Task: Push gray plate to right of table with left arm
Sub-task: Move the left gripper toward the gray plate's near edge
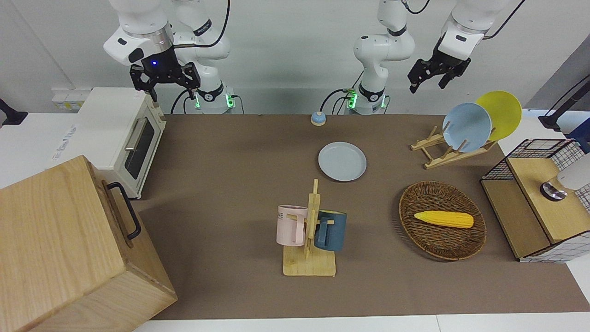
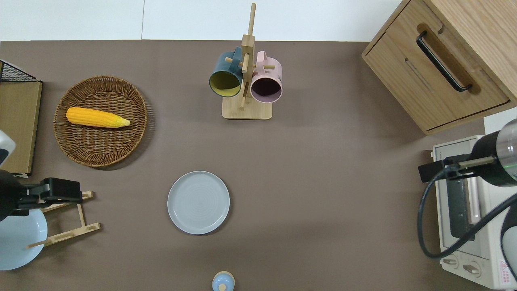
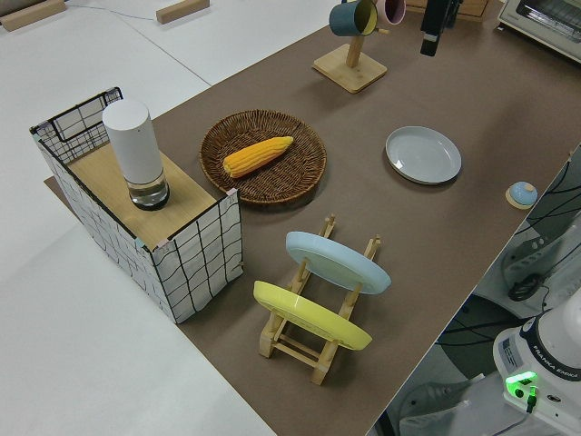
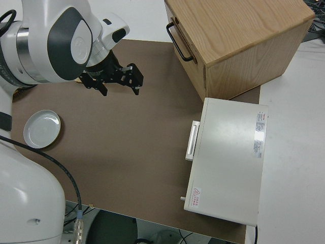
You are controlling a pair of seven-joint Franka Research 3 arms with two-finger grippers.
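In the front view, the gray plate [image 1: 342, 161] lies flat near the middle of the frame on the brown mat of the table [image 1: 230, 184]; it is round, smooth and shallow, with a low rim. The left gripper [image 1: 430, 78] hangs in the air at the upper right of the frame with its black fingers spread. The right arm is parked at the upper left, and the fingers of the right gripper [image 1: 164, 90] stand apart.

In the overhead view, the plate sits a little below the centre of the frame. The wooden mug rack [image 2: 246, 81] stands in the upper middle. The round woven basket [image 2: 101, 121], with a yellow corn cob [image 2: 97, 117] in it, is at the upper left. The left gripper is at the left edge, over the slatted wooden dish rack [image 2: 68, 218].

In the left side view, a sky-blue plate [image 3: 338, 262] and a yellow plate [image 3: 311, 316] lean in that rack at the lower centre.

In the right side view, the gray plate is at the middle left edge.
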